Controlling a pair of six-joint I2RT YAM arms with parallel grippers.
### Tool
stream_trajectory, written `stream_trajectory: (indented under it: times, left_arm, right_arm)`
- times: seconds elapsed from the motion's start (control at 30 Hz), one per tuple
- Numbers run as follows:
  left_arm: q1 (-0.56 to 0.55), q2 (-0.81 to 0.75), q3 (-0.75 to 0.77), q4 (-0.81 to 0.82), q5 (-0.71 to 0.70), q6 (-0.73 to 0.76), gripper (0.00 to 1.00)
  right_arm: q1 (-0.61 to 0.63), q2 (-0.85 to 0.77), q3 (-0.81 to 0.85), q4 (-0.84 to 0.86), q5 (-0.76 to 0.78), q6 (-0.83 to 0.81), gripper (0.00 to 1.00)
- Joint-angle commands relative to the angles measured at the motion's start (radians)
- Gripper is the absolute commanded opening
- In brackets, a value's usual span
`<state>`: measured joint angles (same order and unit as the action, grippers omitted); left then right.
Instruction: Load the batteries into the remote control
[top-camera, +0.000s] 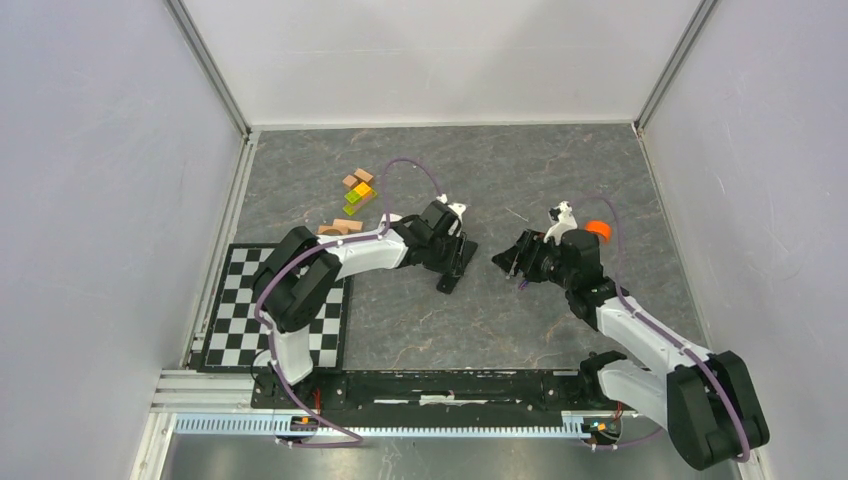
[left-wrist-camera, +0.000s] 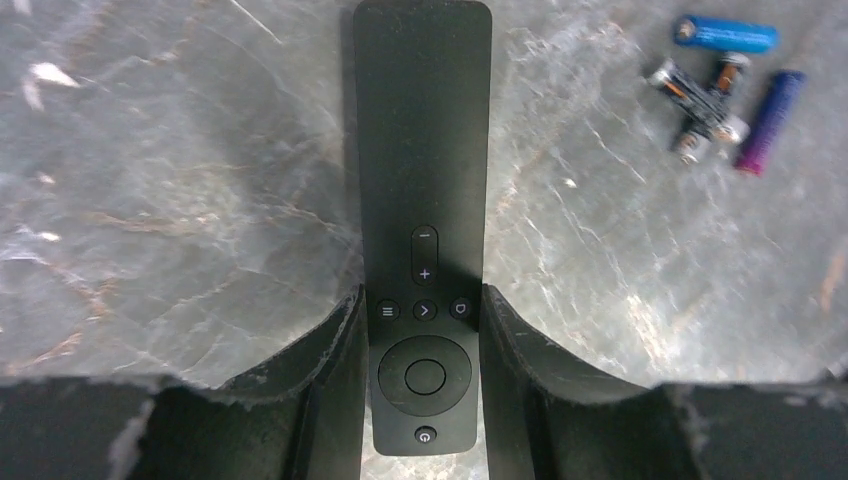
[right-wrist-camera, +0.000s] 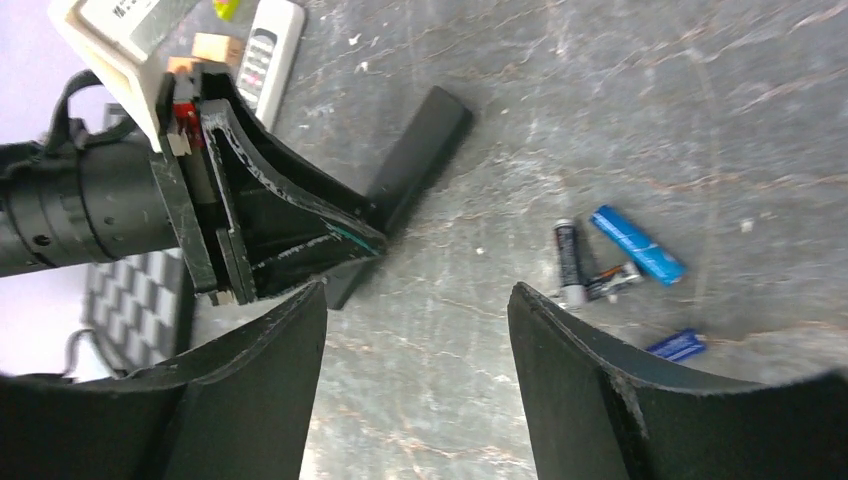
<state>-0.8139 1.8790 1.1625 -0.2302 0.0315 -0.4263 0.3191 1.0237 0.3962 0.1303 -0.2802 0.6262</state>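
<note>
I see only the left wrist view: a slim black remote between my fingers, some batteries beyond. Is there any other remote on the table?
Observer: Yes. The right wrist view shows a white remote control, buttons up, behind the left gripper, which grips the slim black remote.
Operator: Is the other arm holding anything?
Observer: No. The right gripper is open and empty, near the batteries.
Operator: Anything else near it?
Observer: The top view shows an orange round cap just beyond its wrist.

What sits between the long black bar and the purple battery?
Two black-and-silver batteries, lying crossed beside the purple battery; the table from them to the black bar is bare. The left wrist view shows it.
</note>
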Motion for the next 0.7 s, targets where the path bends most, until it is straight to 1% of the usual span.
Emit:
stream_trajectory:
  times: [0.0, 0.07, 0.2, 0.33, 0.5, 0.67]
  left_arm:
    - [0.048, -0.071, -0.061, 0.110, 0.331, -0.058, 0.04]
    - [0.065, -0.087, -0.077, 0.142, 0.387, -0.089, 0.02]
    - [0.083, -0.104, -0.091, 0.161, 0.449, -0.120, 0.02]
    - [0.105, -0.137, -0.115, 0.189, 0.480, -0.153, 0.02]
    - [0.118, -0.160, -0.126, 0.207, 0.534, -0.180, 0.02]
    - [0.118, -0.178, -0.163, 0.294, 0.595, -0.160, 0.02]
  right_arm:
    - [0.006, 0.044, -0.036, 0.214, -0.092, 0.224, 0.72]
    - [0.011, 0.073, -0.043, 0.254, -0.094, 0.295, 0.72]
    - [0.030, 0.151, -0.034, 0.316, -0.103, 0.389, 0.71]
    - [0.053, 0.221, 0.004, 0.301, -0.092, 0.425, 0.71]
    - [0.072, 0.268, 0.024, 0.305, -0.075, 0.461, 0.69]
    - [0.084, 0.308, 0.049, 0.330, -0.067, 0.514, 0.68]
